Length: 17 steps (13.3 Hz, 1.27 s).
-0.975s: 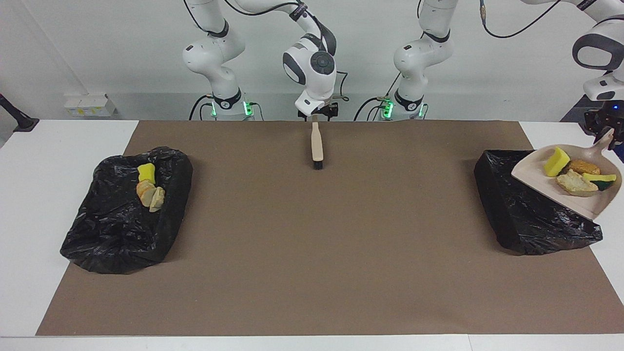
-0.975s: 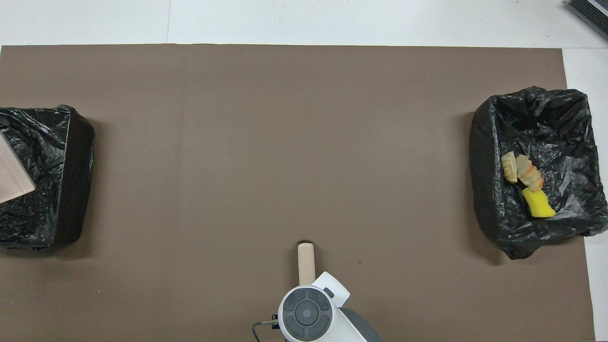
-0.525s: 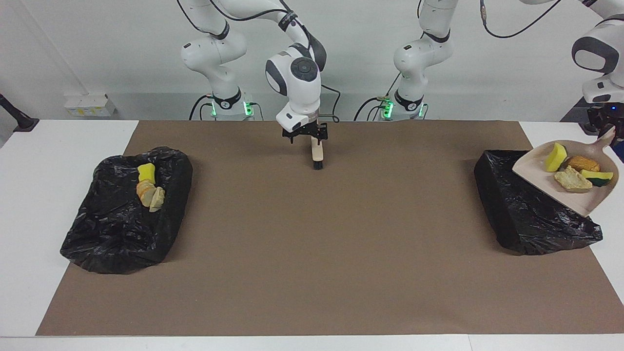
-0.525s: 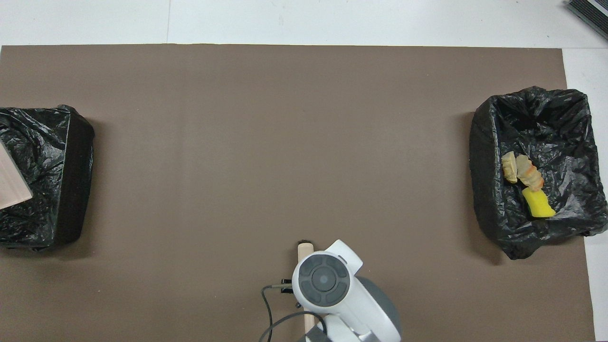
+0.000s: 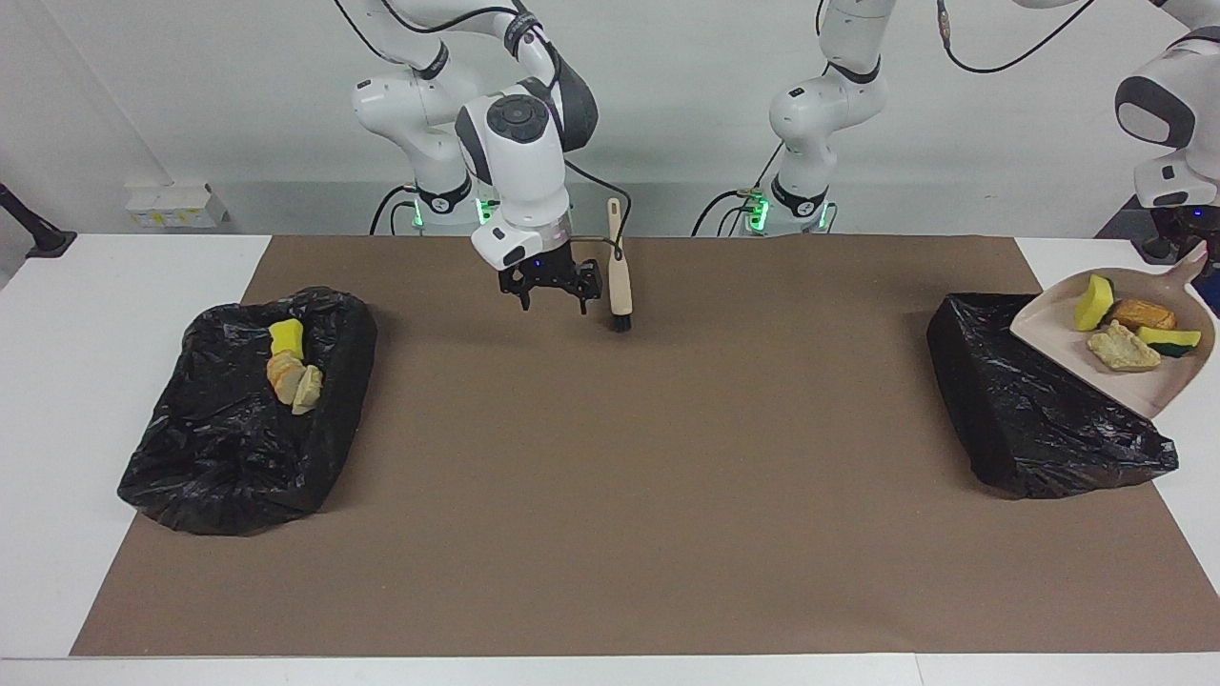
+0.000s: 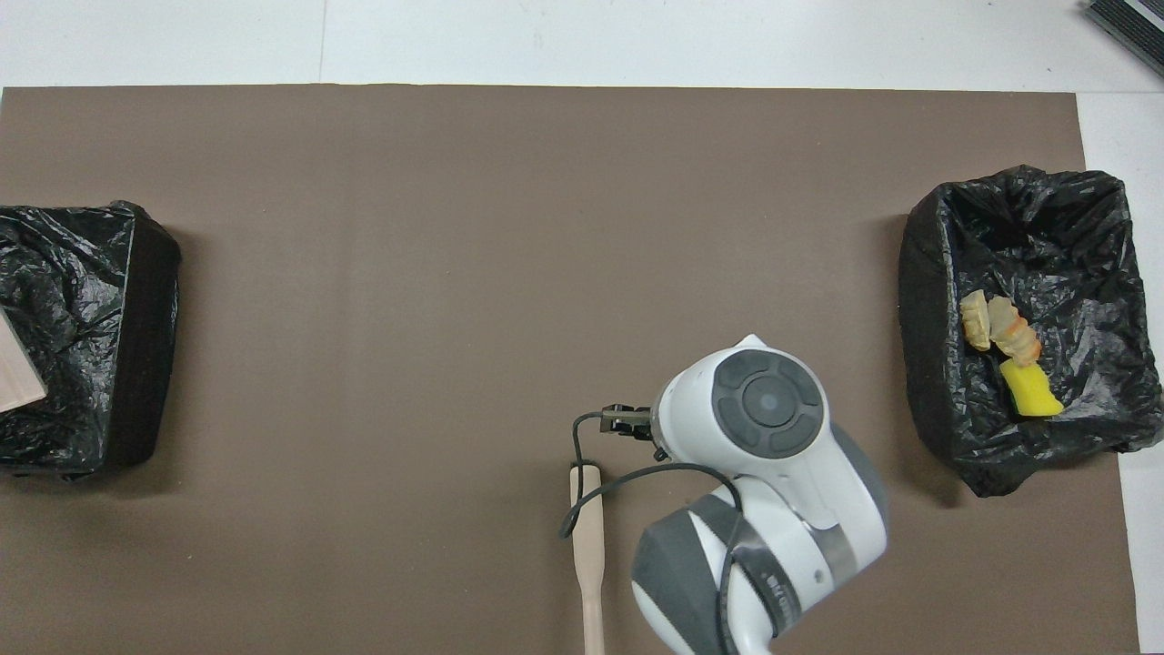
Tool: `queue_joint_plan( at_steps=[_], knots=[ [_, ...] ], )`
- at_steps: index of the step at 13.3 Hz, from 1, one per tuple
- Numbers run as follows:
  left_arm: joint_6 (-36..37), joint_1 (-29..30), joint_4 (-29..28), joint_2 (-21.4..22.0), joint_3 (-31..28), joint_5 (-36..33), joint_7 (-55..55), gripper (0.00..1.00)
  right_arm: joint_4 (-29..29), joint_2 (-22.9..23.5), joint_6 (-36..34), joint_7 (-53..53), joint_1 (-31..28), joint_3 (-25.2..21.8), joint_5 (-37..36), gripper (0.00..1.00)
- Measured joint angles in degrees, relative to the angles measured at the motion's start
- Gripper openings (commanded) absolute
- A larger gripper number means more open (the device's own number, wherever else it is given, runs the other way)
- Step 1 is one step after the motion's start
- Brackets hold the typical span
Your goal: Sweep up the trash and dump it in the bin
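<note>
Now the left hand (image 5: 1185, 250) is pinching the handle of the beige dustpan (image 5: 1058, 335) and holding it up over the black bin (image 5: 1029, 410) at the left arm's end of the desk (image 5: 95, 314). Four pieces of trash (image 5: 1123, 349) are lying in the pan: two yellow sponge chunks, an orange-brown lump and a tan lump. The right hand (image 5: 551, 293) is hovering with its fingers spread over the brown mat (image 5: 629, 476), just beside the brush (image 5: 620, 276), gripping nothing. The brush is lying on the mat near the robots, bristles pointing away from them. Three more pieces (image 5: 292, 367) are sitting in the second bin (image 5: 238, 438) at the right arm's end.
</note>
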<state>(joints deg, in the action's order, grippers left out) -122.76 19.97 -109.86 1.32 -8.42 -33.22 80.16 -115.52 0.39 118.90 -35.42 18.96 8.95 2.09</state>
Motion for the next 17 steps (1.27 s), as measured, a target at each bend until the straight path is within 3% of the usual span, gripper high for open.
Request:
queue_joint_plan(
  at_steps=[3,7,11,14,17],
  knots=[
    [1.26,-2.23,0.00,0.00,0.24,-6.20,-3.56,0.00,3.42,-1.45,-4.55,0.55,-3.44,-0.07,-1.04,1.00],
    [5.16,-5.03,0.07,0.09,0.39,-16.77,-5.69,0.00,10.83,-3.18,-13.96,10.03,-10.63,-0.27,-1.06,1.00],
    [13.17,-10.02,1.92,0.27,0.67,-24.17,-8.46,0.00,14.65,-3.34,-16.31,12.77,-13.73,-0.40,-1.06,1.00],
    [14.95,-10.61,4.29,1.66,1.07,-23.25,-8.46,0.00,16.37,-3.41,-16.98,12.77,-13.89,-0.92,-1.07,1.00],
    [17.01,-12.57,4.36,2.97,1.99,-11.51,-9.32,0.00,18.83,-3.77,-18.04,12.77,-13.96,-2.71,-1.13,1.00]
  ],
)
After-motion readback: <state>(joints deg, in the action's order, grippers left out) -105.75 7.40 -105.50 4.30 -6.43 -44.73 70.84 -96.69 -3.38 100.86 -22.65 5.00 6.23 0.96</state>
